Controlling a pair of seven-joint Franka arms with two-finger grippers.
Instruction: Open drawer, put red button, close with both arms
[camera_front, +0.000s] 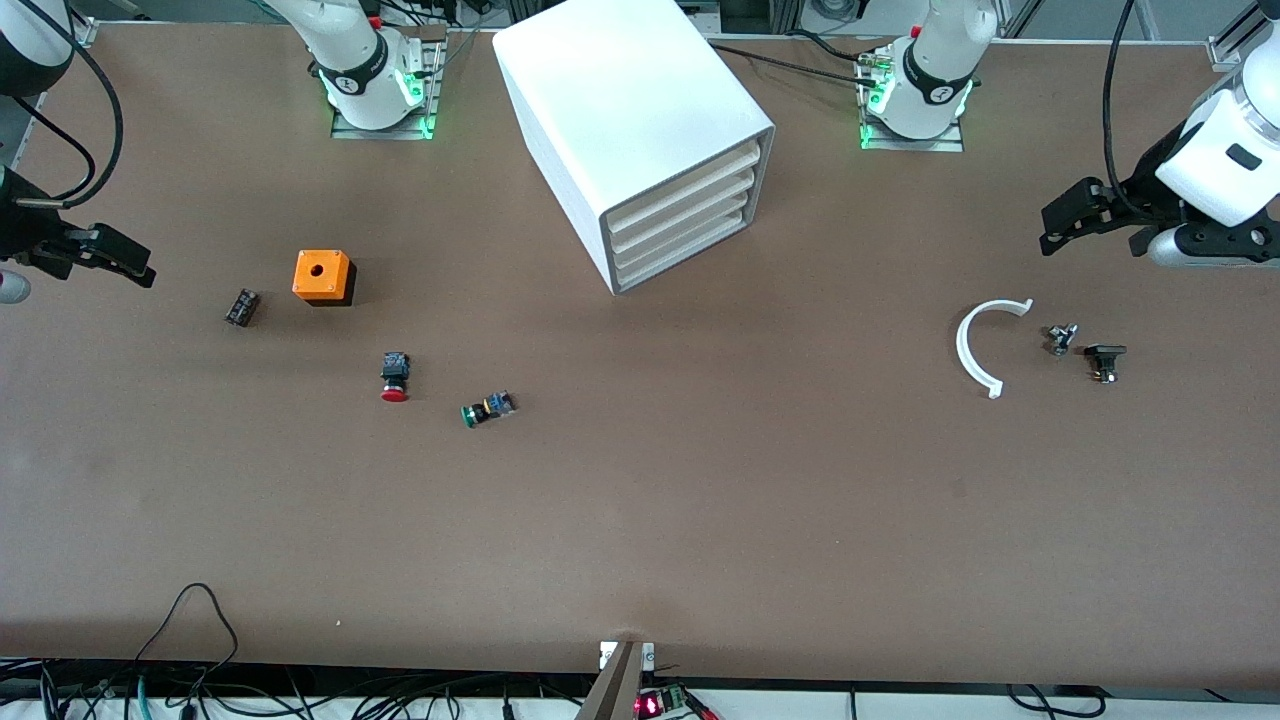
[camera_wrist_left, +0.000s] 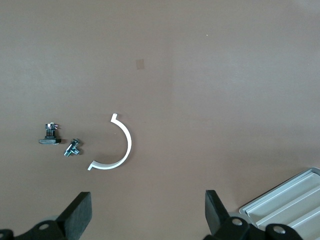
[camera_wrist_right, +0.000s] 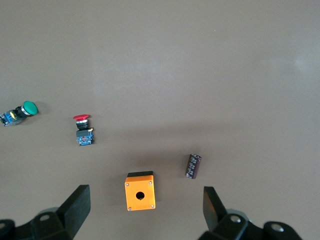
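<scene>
The white cabinet (camera_front: 640, 120) stands at the back middle of the table, and its four cream-fronted drawers (camera_front: 685, 215) are all shut; a corner of them also shows in the left wrist view (camera_wrist_left: 285, 207). The red button (camera_front: 395, 378) lies on its side toward the right arm's end, nearer the front camera than the cabinet, and it also shows in the right wrist view (camera_wrist_right: 82, 129). My right gripper (camera_front: 125, 262) (camera_wrist_right: 146, 215) is open and empty, up over the table at its own end. My left gripper (camera_front: 1060, 225) (camera_wrist_left: 147, 212) is open and empty, up over its own end.
An orange cube with a hole (camera_front: 322, 276) (camera_wrist_right: 140, 191), a black cylinder (camera_front: 241, 306) (camera_wrist_right: 194, 165) and a green-capped button (camera_front: 487, 408) (camera_wrist_right: 17, 112) lie around the red button. A white arc piece (camera_front: 975, 345) (camera_wrist_left: 117, 147) and two small metal parts (camera_front: 1060, 338) (camera_front: 1104, 360) lie toward the left arm's end.
</scene>
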